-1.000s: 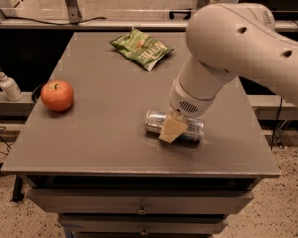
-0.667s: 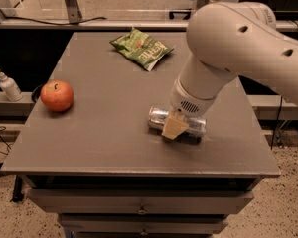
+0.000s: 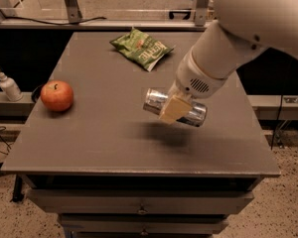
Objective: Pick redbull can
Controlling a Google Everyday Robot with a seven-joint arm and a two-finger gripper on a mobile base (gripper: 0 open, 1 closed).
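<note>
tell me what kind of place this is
Probably a robotics lab or test room: a plain grey table with drawers, metal frame legs and loose cables behind it, and the gripper, above the table, shut on the redbull can.

The grey counter (image 3: 104,133) carries a red apple (image 3: 56,95) near its left edge and a green crisp bag (image 3: 141,50) toward the back, well apart. A soft shadow lies on its right half under the pincer (image 3: 174,107), which hangs above the surface, clamped across the redbull can (image 3: 153,101).
</note>
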